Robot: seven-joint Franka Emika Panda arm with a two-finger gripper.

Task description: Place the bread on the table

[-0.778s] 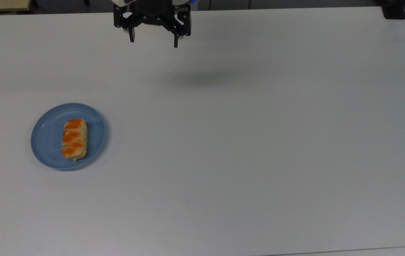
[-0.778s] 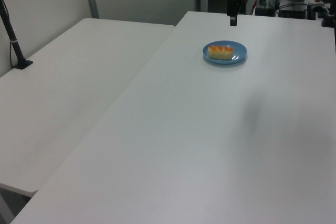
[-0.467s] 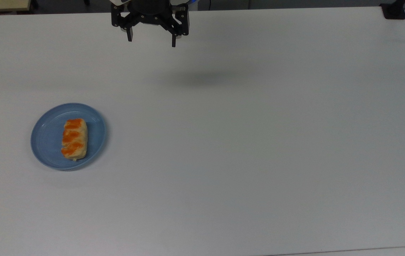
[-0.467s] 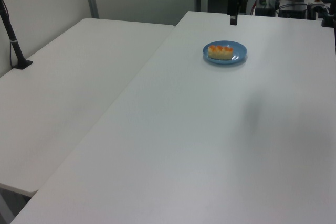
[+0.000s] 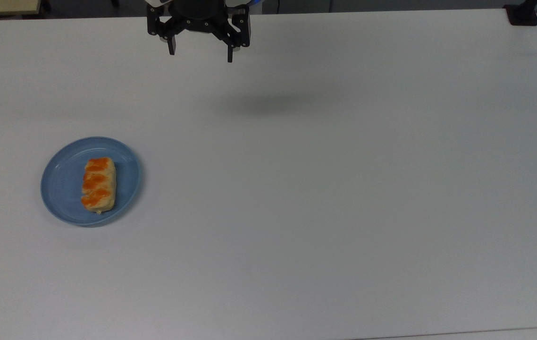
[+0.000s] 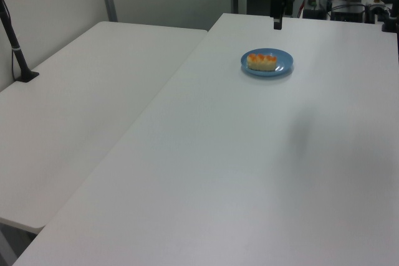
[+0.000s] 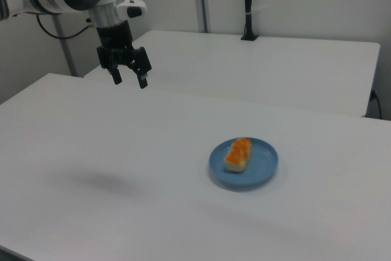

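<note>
The bread [image 5: 98,183], a pale roll with orange-glazed patches, lies on a round blue plate [image 5: 63,184] at the top view's left, on the white table [image 5: 325,189]. The right view has the bread [image 7: 238,153] on the plate [image 7: 264,164] right of centre, and the left view has the bread [image 6: 262,61] near the far end of the table. My gripper [image 5: 200,53] hangs high over the table's far edge, well away from the plate, open with nothing between its fingers. In the right view the gripper [image 7: 129,80] is up at the left.
A second white table [image 6: 81,91] adjoins this one at the left view's left, with a black post [image 6: 15,48] standing on it. A black clamp [image 5: 522,14] sits at the table's far right corner in the top view. Wide bare tabletop surrounds the plate.
The gripper has shifted very slightly toward the top view's upper left; the bread and plate have not moved.
</note>
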